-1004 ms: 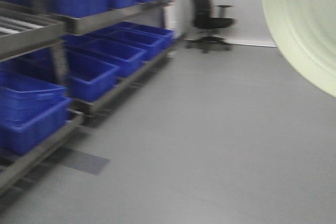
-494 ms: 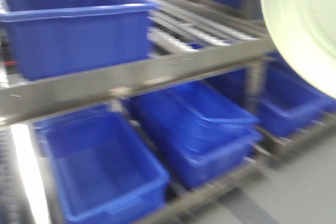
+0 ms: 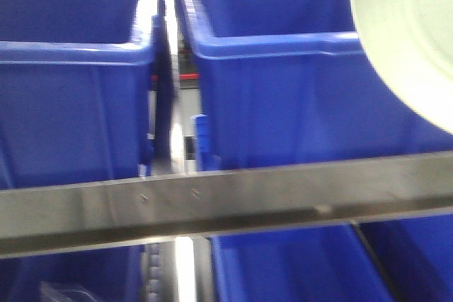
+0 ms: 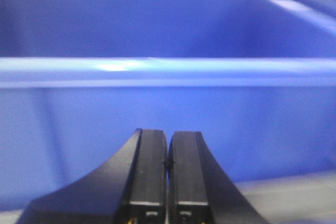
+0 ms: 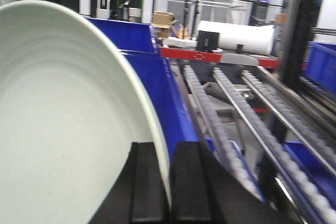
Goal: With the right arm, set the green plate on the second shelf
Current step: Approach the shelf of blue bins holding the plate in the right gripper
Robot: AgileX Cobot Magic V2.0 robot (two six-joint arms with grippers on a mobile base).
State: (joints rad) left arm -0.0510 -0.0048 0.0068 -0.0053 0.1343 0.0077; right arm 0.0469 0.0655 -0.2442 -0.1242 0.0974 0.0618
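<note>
Front view: framing shifted from open floor and rack to a close look at two blue bins [image 3: 297,90] behind a grey shelf rail [image 3: 226,199]; green plate [image 3: 414,33] unchanged at upper right. Left wrist: left tool [image 4: 168,156] pressed together, empty, facing a bin wall [image 4: 168,103]. Right wrist: right tool [image 5: 169,182] pinching the green plate [image 5: 63,129] at its rim, roller tracks [image 5: 236,108] to its right.
</note>
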